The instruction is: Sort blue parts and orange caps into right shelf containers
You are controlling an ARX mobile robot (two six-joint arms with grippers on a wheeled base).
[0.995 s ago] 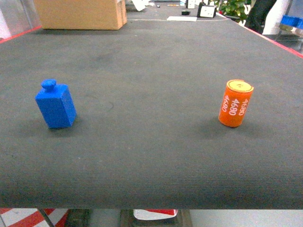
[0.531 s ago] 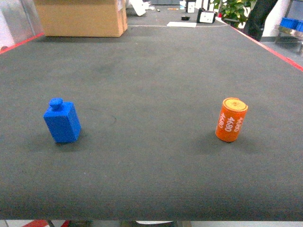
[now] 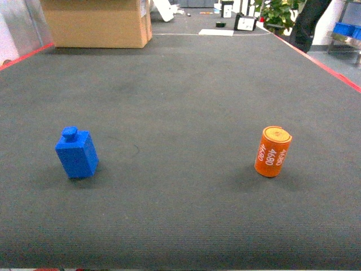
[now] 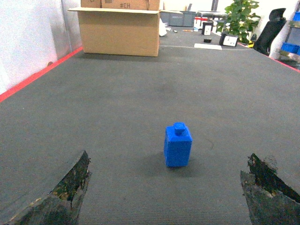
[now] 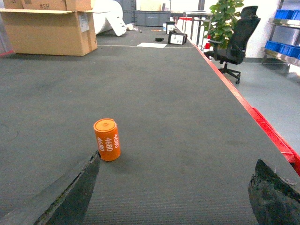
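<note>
A blue part [image 3: 77,153], a block with a round knob on top, stands upright on the dark mat at the left. An orange cap [image 3: 273,151], a cylinder printed 4680, stands at the right. In the left wrist view the blue part [image 4: 177,145] stands just ahead of my left gripper [image 4: 169,157], which is open and empty. My right gripper [image 5: 177,158] is open and empty too, and the orange cap [image 5: 107,139] stands just beyond its left fingertip [image 5: 89,173]. Neither gripper shows in the head view. Blue containers [image 5: 287,14] sit on a steel shelf [image 5: 281,56] far to the right.
The dark mat covers a table with a red edge [image 5: 262,123] along its right side. A large cardboard box [image 3: 96,22] stands at the far left of the table. Small items [image 3: 245,22] lie at the far end. An office chair [image 5: 239,40] and a plant [image 5: 224,18] stand beyond.
The head view has shifted: both things sit lower in the frame and look smaller, and the table's near edge is now at the very bottom of the view. Neither thing has moved on the mat.
</note>
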